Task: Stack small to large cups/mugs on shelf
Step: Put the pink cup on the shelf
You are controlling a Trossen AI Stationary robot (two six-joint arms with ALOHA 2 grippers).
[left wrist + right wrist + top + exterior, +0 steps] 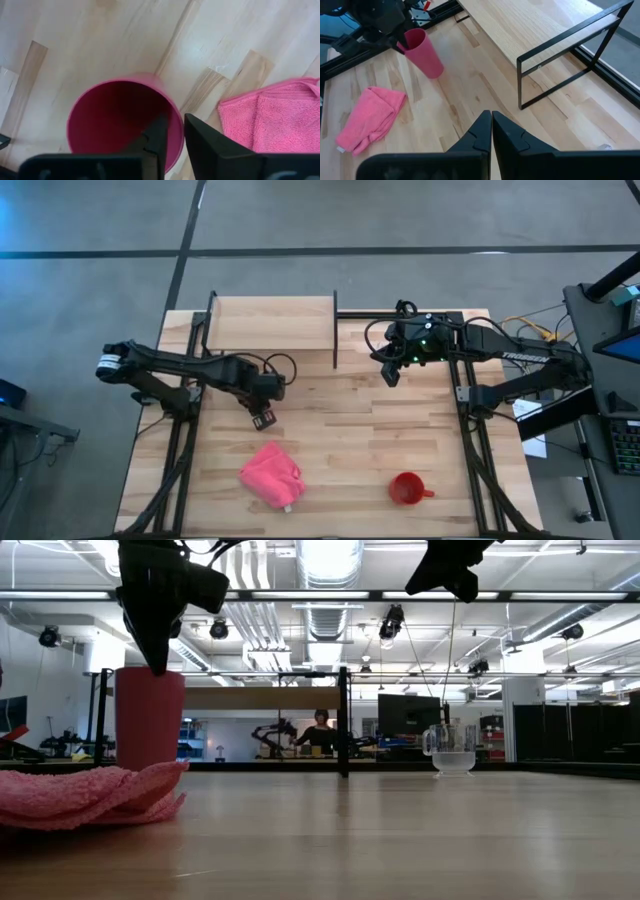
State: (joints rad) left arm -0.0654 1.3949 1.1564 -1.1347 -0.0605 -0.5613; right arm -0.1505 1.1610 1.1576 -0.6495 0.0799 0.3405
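Note:
The tall pink-red tumbler (425,55) stands upright on the tabletop left of centre, under my left gripper (175,125), which is closing on its rim. In the low view the tumbler (150,720) rises behind the pink cloth (80,795). The squat red mug (405,488) stands on its base near the table's front right. The small clear cup (452,752) stands far back on the table. The shelf (270,323) stands at the far left. My right gripper (491,125) is shut and empty, raised beside the shelf's right end. My left gripper has the tumbler's rim wall (176,137) between its two fingers, one finger inside (155,132) the tumbler and one outside (205,137). The fingers come from above, pointing down. The tumbler stays upright; the cloth hides its foot in the low view.
The pink cloth (270,475) lies crumpled near the front, just beyond the tumbler toward the near edge. The shelf's black metal posts (520,82) stand ahead of my right gripper. Bare wood lies between the shelf and the red mug.

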